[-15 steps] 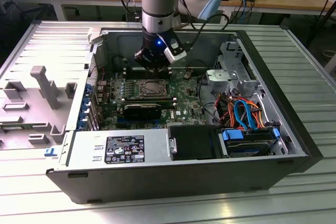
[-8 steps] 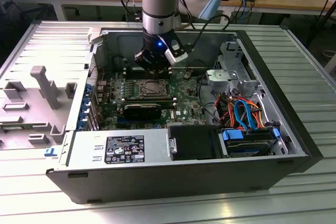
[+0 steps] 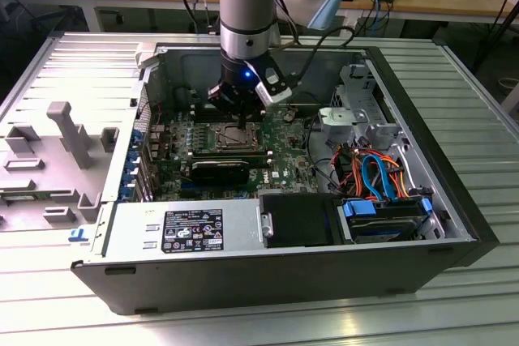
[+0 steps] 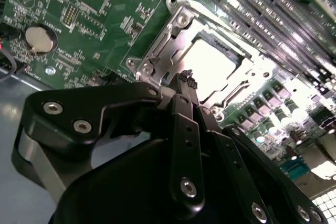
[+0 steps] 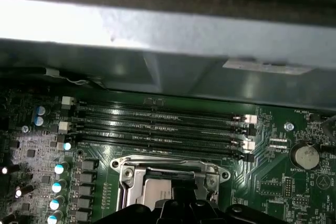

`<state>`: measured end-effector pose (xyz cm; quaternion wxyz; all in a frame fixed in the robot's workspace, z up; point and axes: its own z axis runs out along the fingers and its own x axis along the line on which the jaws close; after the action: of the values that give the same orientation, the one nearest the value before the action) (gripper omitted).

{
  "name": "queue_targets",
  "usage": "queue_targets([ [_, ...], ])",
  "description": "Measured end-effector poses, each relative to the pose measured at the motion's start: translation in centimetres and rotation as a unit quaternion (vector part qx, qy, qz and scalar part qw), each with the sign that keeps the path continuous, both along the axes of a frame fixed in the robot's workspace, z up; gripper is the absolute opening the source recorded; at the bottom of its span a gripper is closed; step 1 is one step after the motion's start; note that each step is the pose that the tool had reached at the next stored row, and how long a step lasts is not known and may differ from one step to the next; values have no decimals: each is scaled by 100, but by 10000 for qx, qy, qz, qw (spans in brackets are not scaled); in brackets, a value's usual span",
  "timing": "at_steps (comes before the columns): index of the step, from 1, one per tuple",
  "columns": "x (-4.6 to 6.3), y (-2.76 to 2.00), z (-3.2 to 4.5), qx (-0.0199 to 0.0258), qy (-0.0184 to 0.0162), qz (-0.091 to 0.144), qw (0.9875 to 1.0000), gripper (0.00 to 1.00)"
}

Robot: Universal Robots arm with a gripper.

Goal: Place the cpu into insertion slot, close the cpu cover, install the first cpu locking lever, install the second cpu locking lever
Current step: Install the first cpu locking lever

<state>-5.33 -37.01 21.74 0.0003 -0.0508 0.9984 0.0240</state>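
The black robot hand (image 4: 186, 77), fingers drawn narrow and gripping nothing visible, hovered just above the silvery hinged cpu cover (image 4: 173, 40). The dull silver cpu (image 4: 210, 66) lay inside the metal-rimmed insertion slot (image 3: 235, 137). A skewed press might have bent the frame or missed the lever.

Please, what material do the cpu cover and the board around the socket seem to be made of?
The cpu cover looks like thin stamped metal with a bright silvery finish: it reflects the light strongly and has sharp pressed edges. The motherboard appears to be green lacquered circuit laminate, matt to slightly glossy, with fine printed traces and soldered parts. The exact metal cannot be told.
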Motion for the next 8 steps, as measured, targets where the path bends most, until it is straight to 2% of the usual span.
queue_targets([
  [8, 19, -138, 0, 18, 7, -1, 10000, 11],
])
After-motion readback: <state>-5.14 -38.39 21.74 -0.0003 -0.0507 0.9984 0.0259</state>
